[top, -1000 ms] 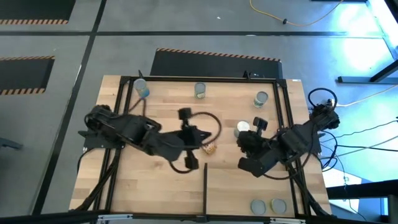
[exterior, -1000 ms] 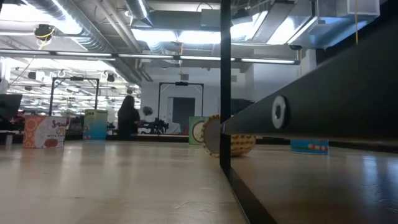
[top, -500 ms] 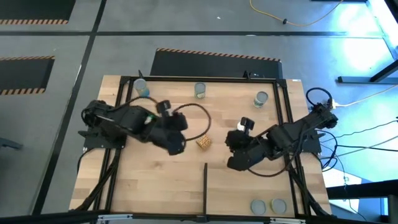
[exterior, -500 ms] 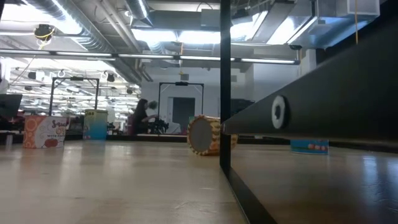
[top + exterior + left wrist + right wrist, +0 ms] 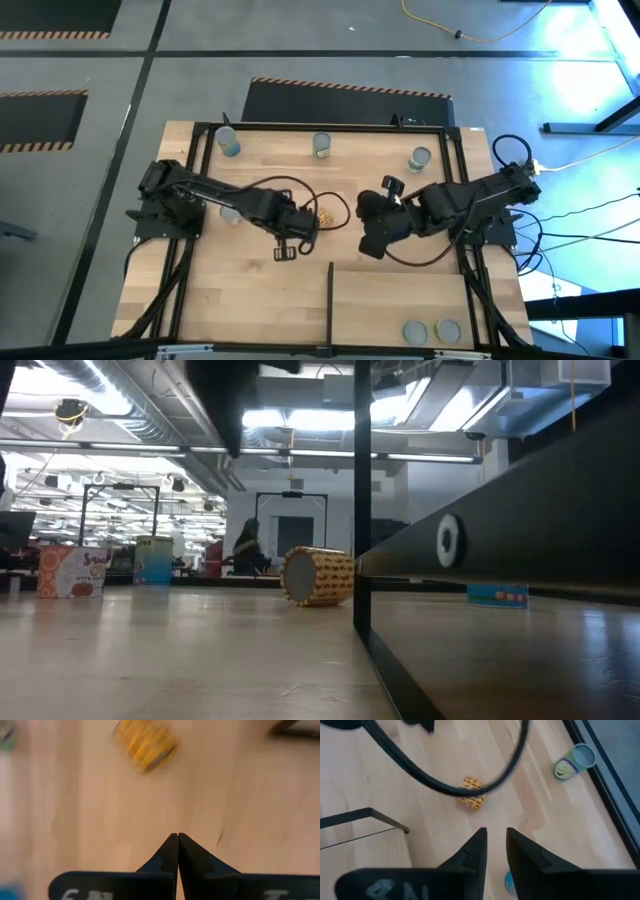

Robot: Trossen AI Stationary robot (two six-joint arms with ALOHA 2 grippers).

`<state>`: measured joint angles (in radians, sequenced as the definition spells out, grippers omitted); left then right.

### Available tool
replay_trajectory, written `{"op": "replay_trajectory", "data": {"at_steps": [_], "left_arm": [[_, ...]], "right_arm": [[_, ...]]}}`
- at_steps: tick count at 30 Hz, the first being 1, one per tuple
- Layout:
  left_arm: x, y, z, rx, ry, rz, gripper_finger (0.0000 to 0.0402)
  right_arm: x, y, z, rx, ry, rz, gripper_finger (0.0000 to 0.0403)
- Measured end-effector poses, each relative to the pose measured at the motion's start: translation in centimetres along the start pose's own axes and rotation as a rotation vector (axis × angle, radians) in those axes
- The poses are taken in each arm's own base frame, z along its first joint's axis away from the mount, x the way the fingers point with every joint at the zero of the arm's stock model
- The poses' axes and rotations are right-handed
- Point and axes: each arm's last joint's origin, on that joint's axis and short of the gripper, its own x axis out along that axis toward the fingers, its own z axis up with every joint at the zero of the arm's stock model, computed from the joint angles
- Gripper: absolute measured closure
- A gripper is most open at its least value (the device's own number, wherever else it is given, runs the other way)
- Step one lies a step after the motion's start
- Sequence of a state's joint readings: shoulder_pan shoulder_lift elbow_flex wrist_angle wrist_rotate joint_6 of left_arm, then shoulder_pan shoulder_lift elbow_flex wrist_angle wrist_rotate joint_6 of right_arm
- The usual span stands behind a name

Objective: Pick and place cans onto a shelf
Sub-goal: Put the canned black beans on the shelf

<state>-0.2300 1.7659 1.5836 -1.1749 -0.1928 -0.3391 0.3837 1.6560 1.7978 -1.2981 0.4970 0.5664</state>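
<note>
A yellow patterned can (image 5: 325, 213) lies on its side on the tabletop, left of the shelf's black divider bar (image 5: 330, 298); the low view shows its round end (image 5: 318, 575). My left gripper (image 5: 306, 228) hangs shut and pointing down just left of it, nothing between its fingers (image 5: 177, 837). My right gripper (image 5: 364, 235) stands open to the right of that can, which lies ahead of its fingers (image 5: 471, 794). Two cans (image 5: 415, 331) (image 5: 447, 330) stand upright on the shelf (image 5: 400, 295).
Three cans stand upright along the far edge (image 5: 228, 143) (image 5: 321, 145) (image 5: 419, 158); one of them shows by the frame in the right wrist view (image 5: 574, 762). Another can (image 5: 230, 213) peeks out beside the left arm. A black cable (image 5: 335, 200) loops over the yellow can.
The yellow can has rolled on its side toward the far edge and a little left, away from the divider. My left gripper has come down and tipped to point at the table beside that can. My right gripper has moved toward the table's left and far edge.
</note>
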Motion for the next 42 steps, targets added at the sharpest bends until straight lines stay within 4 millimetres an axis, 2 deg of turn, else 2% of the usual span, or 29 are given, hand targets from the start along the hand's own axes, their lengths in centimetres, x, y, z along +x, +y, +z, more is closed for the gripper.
{"op": "replay_trajectory", "data": {"at_steps": [4, 8, 12, 19, 25, 28, 33, 42], "left_arm": [[2.3, 0.5, -0.1, 0.024, -0.035, -0.086, 0.0401], [4.7, 1.2, -0.7, 0.041, -0.037, -0.136, 0.0401], [7.0, 1.8, -1.3, 0.062, -0.067, -0.219, 0.0401], [10.3, 3.7, -2.5, 0.012, -0.086, -0.214, 0.0401], [10.5, 5.6, -2.0, -0.024, -0.158, -0.202, 0.0401], [9.9, 6.8, -1.5, -0.039, -0.215, -0.196, 0.0401], [9.7, 8.4, -1.4, -0.083, -0.223, -0.228, 0.0401], [10.0, 8.8, -2.1, -0.033, -0.147, -0.234, 0.0401]], "right_arm": [[1.9, -0.2, -0.8, -0.028, 0.077, 0.006, 0.0328], [4.9, -0.1, -1.8, -0.050, 0.139, 0.037, 0.0328], [7.3, 0.0, -2.1, -0.065, 0.132, 0.101, 0.0328], [10.3, -1.4, -2.0, -0.094, 0.109, 0.143, 0.0329], [13.0, -3.9, -1.4, -0.071, 0.086, 0.223, 0.0347], [14.2, -5.5, -0.9, -0.031, 0.056, 0.260, 0.0357], [15.3, -8.1, -0.4, 0.053, 0.055, 0.293, 0.0362], [16.4, -10.8, 0.4, 0.161, 0.018, 0.297, 0.0363]]}}
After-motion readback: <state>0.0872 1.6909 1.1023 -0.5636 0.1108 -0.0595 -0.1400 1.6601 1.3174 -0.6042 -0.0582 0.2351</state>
